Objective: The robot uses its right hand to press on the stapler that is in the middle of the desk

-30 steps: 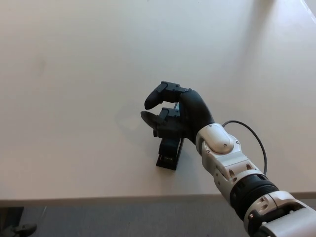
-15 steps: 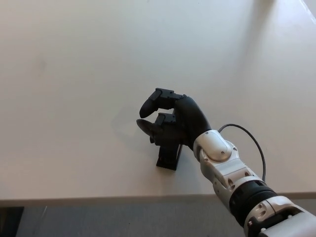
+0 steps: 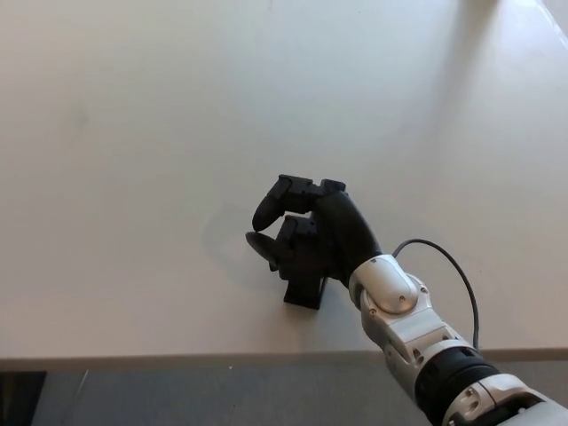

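Looks like an office or a lab workspace. A wide, plain off-white desk (image 3: 177, 133) fills nearly the whole frame, its front edge running along the bottom. Grey floor (image 3: 177, 395), possibly carpet, shows in the strip below. A black stapler (image 3: 304, 290) sits low centre. Soft daylight falls across the upper right.

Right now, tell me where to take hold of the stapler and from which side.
Grip the stapler across its narrow sides at the near end, coming from above. Only that end shows below the right hand; the body runs long and slim away from the desk edge. The hand hides the rest.
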Robot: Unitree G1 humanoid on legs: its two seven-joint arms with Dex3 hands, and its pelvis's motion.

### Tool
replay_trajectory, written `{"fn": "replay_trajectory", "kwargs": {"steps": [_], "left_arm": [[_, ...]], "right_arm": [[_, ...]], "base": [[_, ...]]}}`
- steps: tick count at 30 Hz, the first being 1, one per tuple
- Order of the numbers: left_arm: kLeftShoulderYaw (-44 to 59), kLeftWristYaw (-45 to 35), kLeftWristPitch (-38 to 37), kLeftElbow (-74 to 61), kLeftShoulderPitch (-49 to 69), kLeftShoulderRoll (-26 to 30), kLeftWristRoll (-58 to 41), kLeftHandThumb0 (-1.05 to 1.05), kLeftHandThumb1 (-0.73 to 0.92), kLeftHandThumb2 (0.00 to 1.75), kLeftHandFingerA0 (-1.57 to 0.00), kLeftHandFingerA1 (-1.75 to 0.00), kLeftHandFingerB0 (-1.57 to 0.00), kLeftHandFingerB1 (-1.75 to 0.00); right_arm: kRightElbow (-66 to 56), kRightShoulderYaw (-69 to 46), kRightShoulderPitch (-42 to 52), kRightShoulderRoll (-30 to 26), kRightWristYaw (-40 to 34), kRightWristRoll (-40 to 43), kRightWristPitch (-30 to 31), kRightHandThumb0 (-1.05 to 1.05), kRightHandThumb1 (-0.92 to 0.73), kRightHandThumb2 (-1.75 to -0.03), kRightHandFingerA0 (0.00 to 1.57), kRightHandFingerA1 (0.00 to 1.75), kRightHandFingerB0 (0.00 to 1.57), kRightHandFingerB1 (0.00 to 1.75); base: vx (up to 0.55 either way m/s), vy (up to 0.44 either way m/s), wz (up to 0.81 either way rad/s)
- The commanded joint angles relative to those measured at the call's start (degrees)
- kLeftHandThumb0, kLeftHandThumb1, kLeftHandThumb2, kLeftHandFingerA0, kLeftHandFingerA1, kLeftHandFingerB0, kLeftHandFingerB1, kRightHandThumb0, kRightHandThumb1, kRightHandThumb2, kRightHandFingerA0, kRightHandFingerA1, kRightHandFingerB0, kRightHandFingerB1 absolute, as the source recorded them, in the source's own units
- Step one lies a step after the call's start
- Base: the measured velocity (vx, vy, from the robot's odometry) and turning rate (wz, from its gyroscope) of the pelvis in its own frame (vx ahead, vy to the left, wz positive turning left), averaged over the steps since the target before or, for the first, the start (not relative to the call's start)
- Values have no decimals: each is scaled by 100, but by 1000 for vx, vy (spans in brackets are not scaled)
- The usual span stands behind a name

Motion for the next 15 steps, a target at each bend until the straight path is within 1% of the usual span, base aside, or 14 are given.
{"fn": "replay_trajectory", "kwargs": {"steps": [1, 2, 3, 4, 5, 7, 8, 9, 10, 11, 12, 13, 14, 15], "left_arm": [[760, 629, -723, 218, 455, -413, -628, -28, 76, 125, -10, -55, -9, -55], [734, 670, -610, 168, 481, -396, -570, -31, 72, 123, -5, -53, -5, -53], [698, 718, -454, 74, 527, -364, -489, -31, 72, 123, -6, -53, -5, -52], [674, 774, -371, 40, 540, -332, -406, -31, 71, 123, -6, -52, -4, -52], [693, 733, -370, 65, 552, -358, -432, -33, 69, 121, -7, -52, -5, -52], [716, 692, -412, 85, 631, -400, -452, -33, 69, 121, -7, -52, -5, -52], [721, 656, -417, 83, 643, -408, -457, -33, 69, 121, -7, -52, -5, -52], [723, 614, -414, 54, 657, -408, -449, -32, 70, 122, -7, -52, -5, -52], [738, 566, -454, 54, 656, -424, -472, -33, 69, 121, -8, -53, -6, -53], [765, 517, -468, 35, 669, -449, -503, -33, 69, 121, -7, -53, -6, -53], [826, 477, -356, 14, 553, -423, -572, -32, 70, 122, -6, -53, -5, -52], [884, 482, -240, 48, 438, -409, -623, -32, 70, 121, -7, -52, -5, -52], [899, 509, -202, 67, 394, -398, -598, -32, 70, 121, -7, -52, -5, -52], [906, 506, -201, 66, 393, -402, -593, -32, 70, 121, -7, -52, -5, -52]], "right_arm": [[1164, 472, 3252, 1914, -455, -568, 1128, -19, -57, -56, 80, 169, 68, 160], [1169, 468, 3265, 1915, -455, -559, 1140, -20, -56, -54, 79, 172, 62, 159], [1180, 477, 3316, 1900, -450, -567, 1140, -19, -57, -54, 77, 169, 65, 161], [1181, 588, 3373, 1871, -488, -670, 1047, -24, -57, -58, 80, 164, 68, 155], [1179, 624, 3442, 1840, -459, -696, 964, -21, -59, -56, 79, 170, 67, 162], [1185, 657, 3551, 1825, -440, -710, 911, -21, -59, -56, 79, 170, 67, 162], [1182, 689, 3549, 1820, -478, -735, 895, -29, -63, -60, 76, 164, 62, 154], [1172, 706, 3524, 1813, -508, -744, 865, -30, -60, -61, 78, 161, 66, 152], [1150, 719, 3488, 1804, -540, -748, 783, -24, -56, -58, 82, 165, 70, 156], [1105, 735, 3407, 1788, -587, -746, 638, -25, -56, -59, 83, 164, 73, 155], [1048, 649, 3151, 1818, -620, -650, 647, -26, -57, -60, 84, 158, 75, 142], [954, 653, 2918, 1783, -754, -648, 484, -24, -57, -58, 82, 164, 72, 156], [888, 703, 2807, 1740, -889, -685, 319, -24, -57, -58, 82, 164, 72, 156], [888, 711, 2808, 1739, -892, -680, 315, -24, -57, -58, 82, 164, 72, 156]], "base": [[0, 0, 0], [0, 0, 0], [0, 0, 0], [0, 0, 0], [0, 0, 0], [0, 0, 0], [0, 0, 0], [0, 0, 0], [0, 0, 0], [0, 0, 0], [0, 0, 0], [0, 0, 0], [0, 0, 0], [0, 0, 0]]}}
